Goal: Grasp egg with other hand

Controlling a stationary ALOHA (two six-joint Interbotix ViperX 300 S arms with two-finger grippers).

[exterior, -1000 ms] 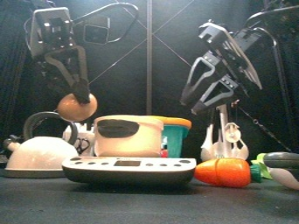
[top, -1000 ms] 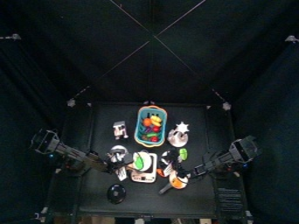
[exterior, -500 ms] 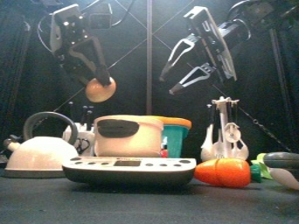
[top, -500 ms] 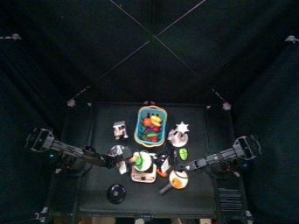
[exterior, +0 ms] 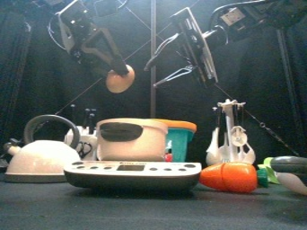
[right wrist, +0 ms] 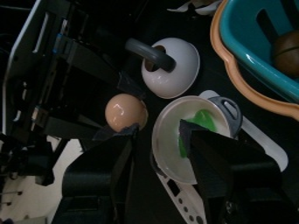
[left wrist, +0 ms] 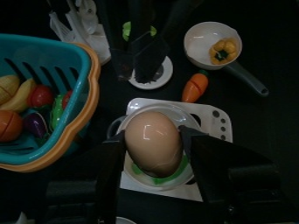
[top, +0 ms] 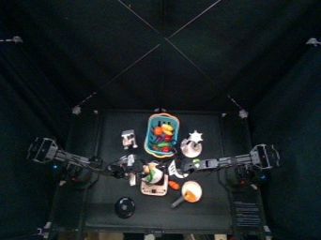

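Egg [exterior: 118, 79] hangs high over the table, pinched between the two jaws of the left gripper [exterior: 117, 77]. From the left wrist the same egg [left wrist: 155, 142] sits between those black jaws, smooth, tan and oval, with a small glint on its shell. Below it lies a white scale [left wrist: 176, 149] with a pale bowl on top.

Right gripper [exterior: 182, 54] is just beside the egg, apart from it, jaws spread wide and holding nothing. From the right wrist the egg [right wrist: 126, 111] shows ahead of the gap between those jaws, close to one of them, with the left arm dark behind it.

Down on the table, in the front view, a white kettle [exterior: 39, 157] with a rounded body and a looped handle stands at the left. A scale [exterior: 132, 173] lies flat in the middle, with a cream bowl [exterior: 132, 139] on it. A teal basket [exterior: 180, 139] stands behind. An orange carrot [exterior: 229, 176] lies to the right, glossy and tapered. A white rack [exterior: 231, 135] of utensils stands upright beyond it.

From above, the basket [top: 150, 130] holds mixed fruit, and a small white pan [left wrist: 216, 44] holds something yellow.
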